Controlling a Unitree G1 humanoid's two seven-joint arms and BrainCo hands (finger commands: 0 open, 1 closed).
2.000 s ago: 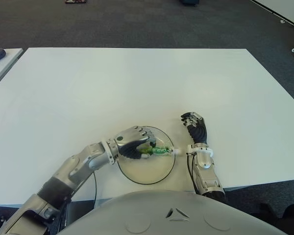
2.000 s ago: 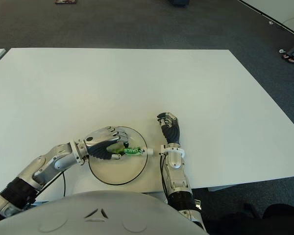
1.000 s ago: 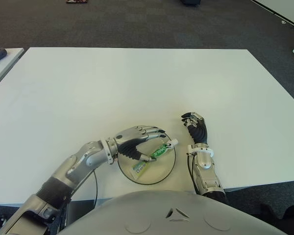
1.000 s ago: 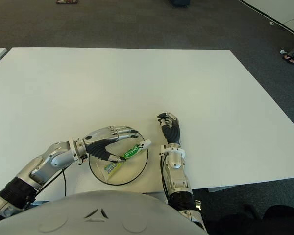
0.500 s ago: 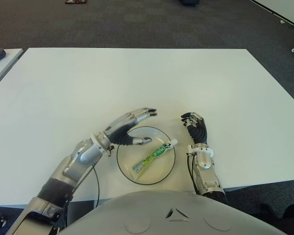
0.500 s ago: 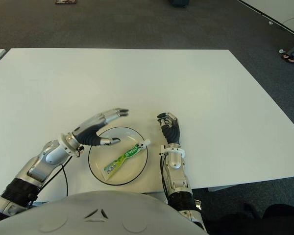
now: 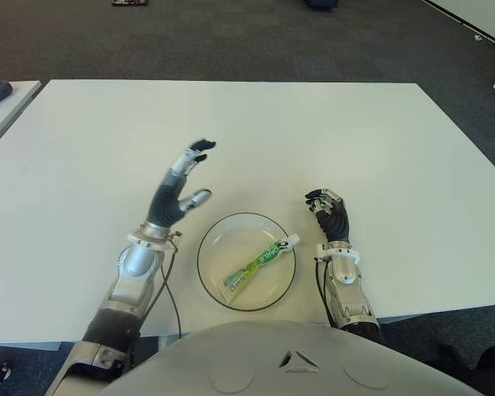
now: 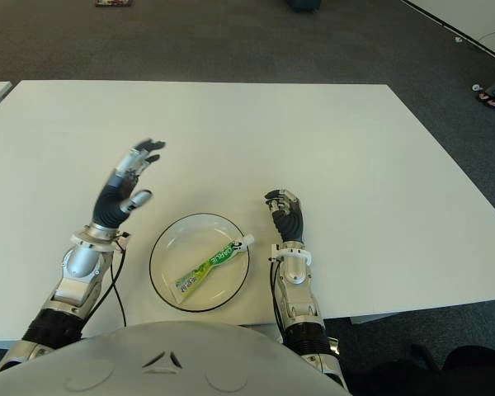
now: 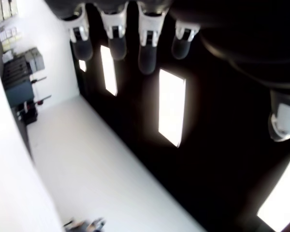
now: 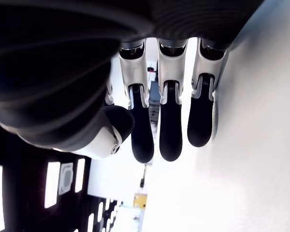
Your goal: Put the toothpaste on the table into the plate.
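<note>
Toothpaste (image 7: pixel 256 266) lies inside plate (image 7: pixel 217 244), right of raised left hand (image 7: pixel 175 191), fingers spread, empty. Retract clear of the rim. Right hand (image 7: pixel 330 216) just right of plate, fingers loosely bent, holding nothing.

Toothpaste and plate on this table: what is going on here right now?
The toothpaste lies inside the plate on the white table, its cap at the rim. The left hand is raised above the table left of the plate, open and holding nothing. The right hand shows just right of the plate, also holding nothing.
</note>
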